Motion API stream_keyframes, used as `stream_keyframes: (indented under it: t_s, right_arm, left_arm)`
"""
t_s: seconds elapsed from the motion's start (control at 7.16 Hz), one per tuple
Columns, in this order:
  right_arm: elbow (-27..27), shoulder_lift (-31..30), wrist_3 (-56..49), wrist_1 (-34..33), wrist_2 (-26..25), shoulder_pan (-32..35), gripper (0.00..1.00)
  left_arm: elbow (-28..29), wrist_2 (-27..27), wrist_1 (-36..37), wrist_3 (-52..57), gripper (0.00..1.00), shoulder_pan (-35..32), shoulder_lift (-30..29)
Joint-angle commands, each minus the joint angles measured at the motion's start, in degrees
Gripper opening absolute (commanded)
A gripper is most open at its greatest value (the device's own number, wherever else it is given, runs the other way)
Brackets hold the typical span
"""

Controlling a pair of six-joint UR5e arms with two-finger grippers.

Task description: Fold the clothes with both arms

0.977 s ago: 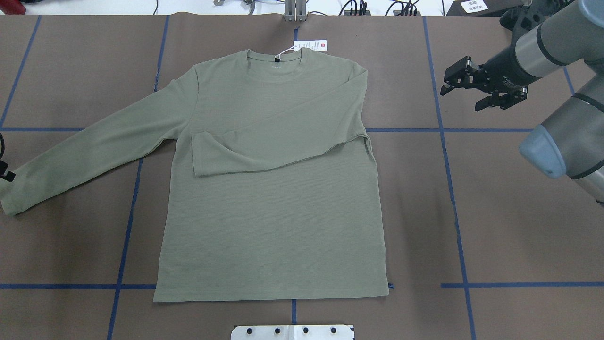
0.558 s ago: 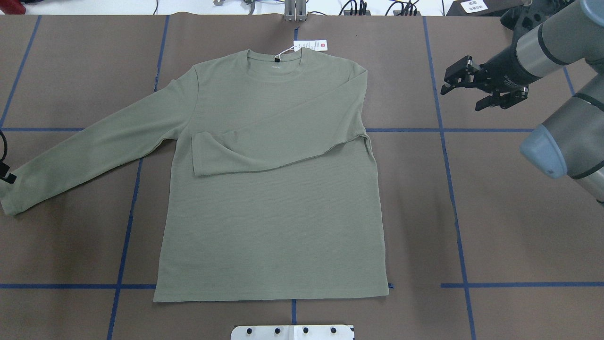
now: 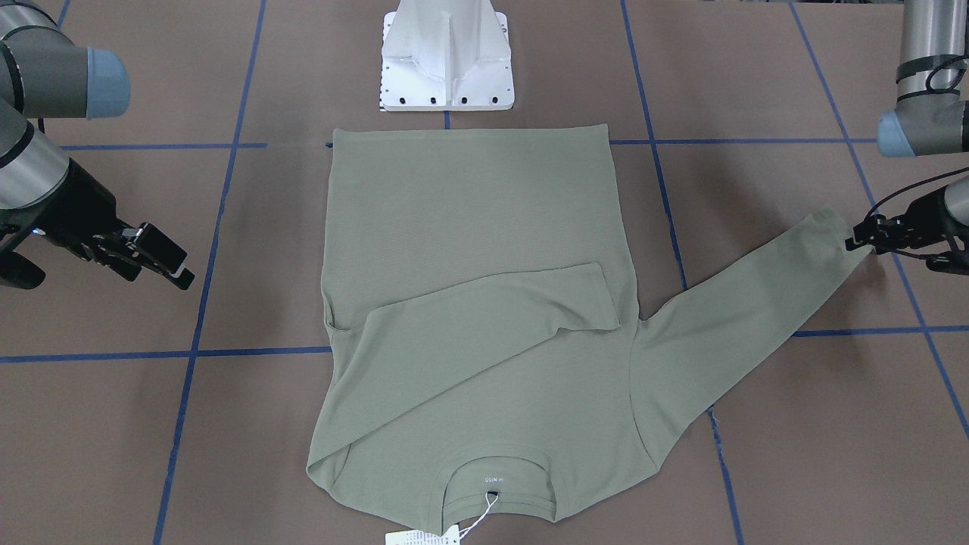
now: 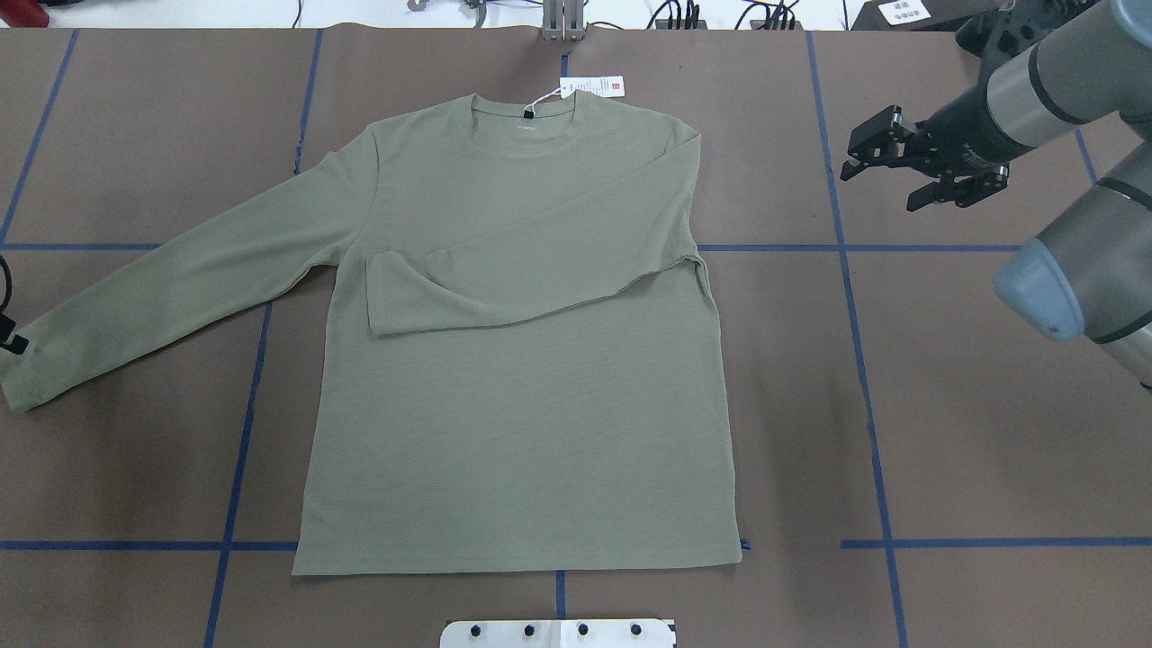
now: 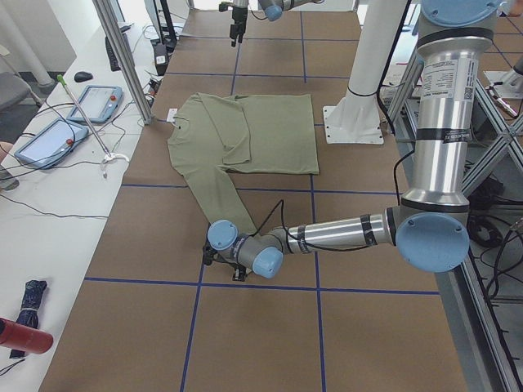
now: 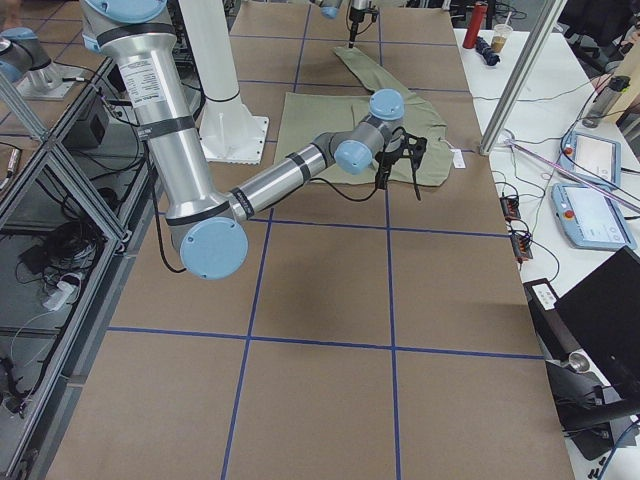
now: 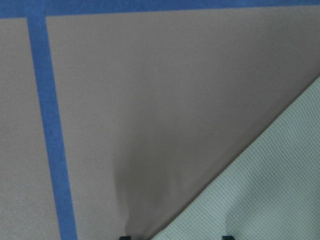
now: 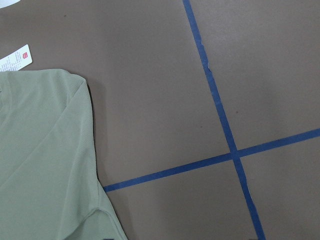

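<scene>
The olive-green shirt (image 4: 522,432) is lying flat and face-up on the brown table (image 4: 972,423) directly in front of the white base pedestal (image 3: 447,53). Its hem is nearest the pedestal and its collar and hang tag (image 4: 591,86) are farthest from it. One sleeve (image 4: 531,283) is lying folded across the chest, which suggests the first fold is done. The other sleeve (image 4: 180,279) is stretching out well to the pedestal's left, so it is probably next. The left gripper (image 3: 859,236) is sitting low at that sleeve's cuff (image 4: 22,382), far out to the pedestal's left. In the left wrist view its two dark fingertips (image 7: 125,237) are showing apart with the cuff's edge running between them, so the jaws are standing spread around the cloth rather than pinching it. It is likely getting set to grab the very end, where a lift would carry the whole sleeve over. The right gripper (image 4: 886,175) is hovering above bare table, off to the pedestal's right and out beyond the shirt's shoulder, jaws wide and holding nothing, apparently keeping clear.
</scene>
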Motion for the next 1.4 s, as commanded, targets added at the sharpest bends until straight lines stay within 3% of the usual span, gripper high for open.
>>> stream_keyframes:
  t_s: [0.0, 0.14, 0.28, 0.56, 0.98, 1.26]
  right_arm:
    - [0.1, -0.09, -0.02, -0.01, 0.06, 0.03, 0.92]
    - [0.1, -0.18, -0.02, -0.01, 0.15, 0.03, 0.92]
    - [0.1, -0.18, -0.02, -0.01, 0.15, 0.03, 0.92]
    - [0.1, -0.18, -0.02, -0.01, 0.15, 0.11, 0.92]
    - [0.1, -0.71, -0.02, -0.01, 0.15, 0.11, 0.92]
    - [-0.25, -0.8, -0.28, -0.09, 1.11, 0.81, 0.92]
  left_arm:
    - [-0.08, 0.0, -0.02, -0.02, 0.61, 0.01, 0.09]
    - [-0.08, 0.0, -0.11, 0.15, 0.56, 0.09, 0.09]
    - [-0.08, -0.09, -0.9, 0.24, 0.43, 0.09, 0.18]
    - [-0.08, -0.09, -0.73, 0.15, 0.0, 0.18, 0.18]
    - [-1.39, -1.83, -0.47, 0.07, 0.0, 0.18, 0.18]
    - [-8.39, -9.2, 0.32, -0.81, 0.0, 0.09, 0.27]
